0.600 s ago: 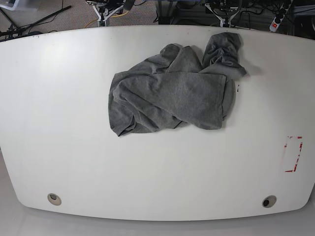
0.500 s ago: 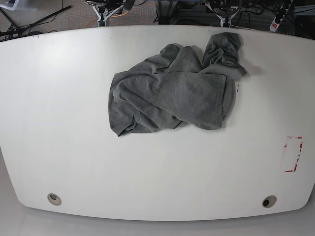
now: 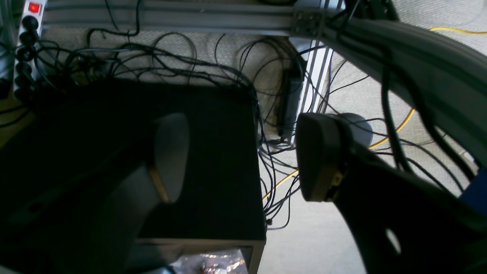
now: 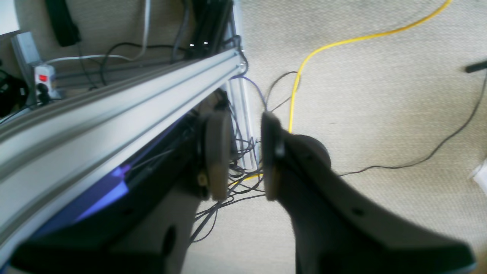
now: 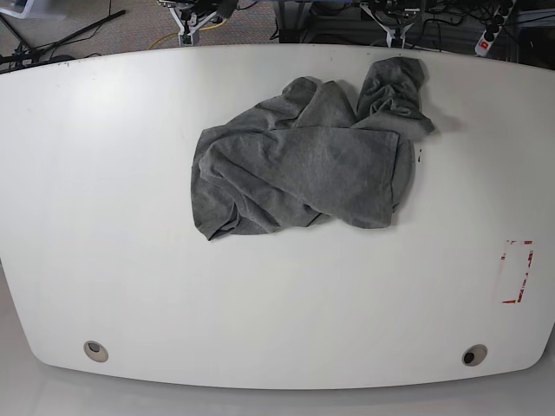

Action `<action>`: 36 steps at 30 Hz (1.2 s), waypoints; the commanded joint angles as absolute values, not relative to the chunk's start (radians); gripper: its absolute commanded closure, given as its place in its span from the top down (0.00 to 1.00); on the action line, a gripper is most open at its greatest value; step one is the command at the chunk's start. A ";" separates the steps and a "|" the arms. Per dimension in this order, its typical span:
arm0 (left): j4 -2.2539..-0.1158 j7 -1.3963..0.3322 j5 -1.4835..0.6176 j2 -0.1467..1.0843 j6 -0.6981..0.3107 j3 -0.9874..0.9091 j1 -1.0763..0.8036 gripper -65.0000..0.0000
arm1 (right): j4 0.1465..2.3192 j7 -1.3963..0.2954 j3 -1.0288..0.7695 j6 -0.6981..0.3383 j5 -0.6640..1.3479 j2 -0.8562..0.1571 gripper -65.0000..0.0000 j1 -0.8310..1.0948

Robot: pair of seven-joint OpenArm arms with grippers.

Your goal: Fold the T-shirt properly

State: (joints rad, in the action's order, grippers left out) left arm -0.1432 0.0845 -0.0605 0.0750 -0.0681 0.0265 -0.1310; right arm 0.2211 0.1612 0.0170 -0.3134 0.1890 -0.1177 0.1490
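The grey T-shirt [image 5: 299,169] lies crumpled in a heap on the white table [image 5: 130,217], right of centre and toward the far edge, with one bunched part reaching the far right [image 5: 395,91]. Both grippers show in the base view. In the left wrist view my left gripper [image 3: 245,160] hangs beyond the table over the floor, jaws wide apart and empty. In the right wrist view my right gripper [image 4: 245,156] also hangs over carpet, with a narrow empty gap between its fingers [image 4: 218,152]. The T-shirt appears in neither wrist view.
A red tape rectangle [image 5: 517,271] marks the table's right side, and two round holes [image 5: 95,350] [image 5: 473,354] sit near the front edge. Under the left gripper are a black box [image 3: 213,160] and tangled cables; beside the right gripper runs an aluminium rail [image 4: 114,102].
The T-shirt lies as before. Only the hardware past the table's far edge, at the left, has shifted slightly.
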 commanded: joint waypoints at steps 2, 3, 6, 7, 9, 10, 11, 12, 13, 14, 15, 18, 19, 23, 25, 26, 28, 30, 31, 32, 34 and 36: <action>-0.171 0.084 -0.062 0.081 -0.070 0.027 -0.160 0.62 | 0.229 0.170 0.013 -0.318 0.203 -0.122 0.20 0.157; -0.183 0.084 -0.062 0.081 -0.070 0.025 -0.170 0.62 | 0.229 0.170 0.012 -0.318 0.206 -0.122 0.20 0.159; -0.255 0.084 -0.059 0.081 -0.067 0.027 -0.209 0.62 | 0.231 0.171 0.010 -0.318 0.206 -0.120 0.20 0.168; -0.277 0.082 -0.059 0.081 -0.067 0.025 -0.222 0.62 | 0.240 0.171 0.010 -0.318 0.206 -0.120 0.20 0.177; -0.312 0.079 -0.062 0.082 -0.067 0.022 -0.239 0.62 | 0.286 0.171 0.010 -0.318 0.206 -0.120 0.20 0.196; -0.335 0.077 -0.064 0.084 -0.067 0.022 -0.252 0.62 | 0.325 0.168 0.010 -0.318 0.206 -0.120 0.20 0.219; -0.355 0.079 -0.064 0.085 -0.067 0.021 -0.269 0.62 | 0.358 0.166 0.010 -0.318 0.203 -0.120 0.20 0.240; -0.367 0.081 -0.064 0.085 -0.067 0.021 -0.282 0.62 | 0.377 0.166 0.010 -0.318 0.202 -0.120 0.20 0.252; -0.381 0.081 -0.065 0.085 -0.067 0.021 -0.292 0.62 | 0.398 0.166 0.010 -0.317 0.200 -0.120 0.20 0.265; -0.401 0.082 -0.065 0.085 -0.067 0.021 -0.306 0.62 | 0.417 0.166 0.010 -0.315 0.199 -0.120 0.20 0.278; -0.420 0.082 -0.065 0.085 -0.067 0.021 -0.317 0.61 | 0.430 0.166 0.012 -0.308 0.199 -0.120 0.20 0.291; -0.486 0.082 -0.065 0.087 -0.067 0.019 -0.367 0.61 | 0.475 0.166 0.015 -0.282 0.197 -0.120 0.20 0.331; -0.516 0.082 -0.065 0.087 -0.067 0.019 -0.389 0.61 | 0.493 0.166 0.015 -0.274 0.197 -0.120 0.20 0.346; -0.628 0.082 -0.065 0.087 -0.067 0.019 -0.476 0.61 | 0.591 0.166 0.015 -0.263 0.197 -0.127 0.20 0.421; -0.676 0.082 -0.065 0.087 -0.067 0.019 -0.516 0.61 | 0.641 0.166 0.015 -0.263 0.197 -0.127 0.20 0.458; -0.696 0.082 -0.065 0.087 -0.067 0.019 -0.530 0.61 | 0.662 0.166 0.015 -0.263 0.197 -0.127 0.20 0.475; -0.756 0.082 -0.065 0.087 -0.067 0.019 -0.578 0.61 | 0.728 0.166 0.015 -0.263 0.197 -0.127 0.20 0.522; -0.808 0.082 -0.065 0.088 -0.067 0.019 -0.616 0.61 | 0.782 0.166 0.012 -0.263 0.197 -0.127 0.20 0.564; -0.834 0.082 -0.065 0.094 -0.067 0.019 -0.639 0.61 | 0.812 0.166 0.012 -0.263 0.197 -0.127 0.20 0.585; -0.862 0.082 -0.065 0.101 -0.067 0.019 -0.657 0.61 | 0.837 0.166 0.012 -0.263 0.197 -0.127 0.20 0.602; -0.928 0.082 -0.065 0.110 -0.067 0.019 -0.697 0.61 | 0.892 0.166 0.012 -0.263 0.197 -0.127 0.20 0.642; -0.993 0.081 -0.065 0.113 -0.067 0.019 -0.745 0.61 | 0.954 0.166 0.012 -0.263 0.197 -0.127 0.20 0.687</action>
State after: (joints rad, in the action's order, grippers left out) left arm -0.9390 0.0692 -0.0635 0.1040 -0.0666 0.0204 -0.6945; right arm 0.8860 0.1535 0.0139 -0.2592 0.1894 -0.1200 0.6380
